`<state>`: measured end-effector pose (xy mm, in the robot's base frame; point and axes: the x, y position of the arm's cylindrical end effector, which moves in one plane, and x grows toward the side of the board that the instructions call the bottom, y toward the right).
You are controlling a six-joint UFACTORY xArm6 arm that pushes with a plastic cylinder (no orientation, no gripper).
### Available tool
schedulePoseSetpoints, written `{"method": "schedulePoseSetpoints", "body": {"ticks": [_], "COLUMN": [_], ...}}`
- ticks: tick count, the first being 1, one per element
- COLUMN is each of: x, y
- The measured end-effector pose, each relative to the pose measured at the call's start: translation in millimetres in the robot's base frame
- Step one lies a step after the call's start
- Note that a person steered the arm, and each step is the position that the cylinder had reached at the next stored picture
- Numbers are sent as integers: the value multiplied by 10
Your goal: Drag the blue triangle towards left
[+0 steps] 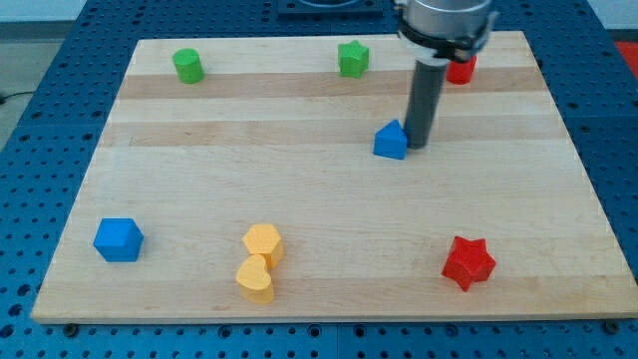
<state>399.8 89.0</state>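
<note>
One wooden board (pixel 329 199) fills most of the view, sitting on a blue perforated table (pixel 60 60). Our arm (pixel 446 25) comes in from the view's top, right of centre; we see only its grey housing and the dark rod (pixel 427 100) below it. No jaws on this rig, just the rod, so nothing spreads or pinches.

Our tip (pixel 417 146) is on the board, right against the right side of the blue triangle (pixel 392 141); contact looks likely, but we cannot tell for sure. The triangle sits in the upper middle of the board, a little right of centre, with open wood to its left.

Seven other blocks, all well apart from the tip:
- red star (pixel 468 262), lower right of the board.
- blue cube (pixel 119 239), lower left, near the left edge.
- yellow hexagon (pixel 263 243), lower middle-left.
- yellow heart (pixel 255 279), just below the hexagon, touching it or nearly so.
- green star (pixel 353 58), at the top edge, above and left of the triangle.
- green cylinder (pixel 187 66), top left.
- red cylinder (pixel 461 70), top right, partly hidden behind the arm.
</note>
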Motion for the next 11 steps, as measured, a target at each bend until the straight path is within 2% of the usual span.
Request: {"method": "schedulePoseSetpoints", "body": {"ticks": [1, 2, 3, 4, 5, 6, 7, 8, 9, 10, 11], "x": [-130, 291, 435, 576, 657, 1051, 884, 626, 507, 256, 562], "y": [-646, -1173, -1526, -1345, -874, -609, -1305, -1610, -1359, -1478, -1884]}}
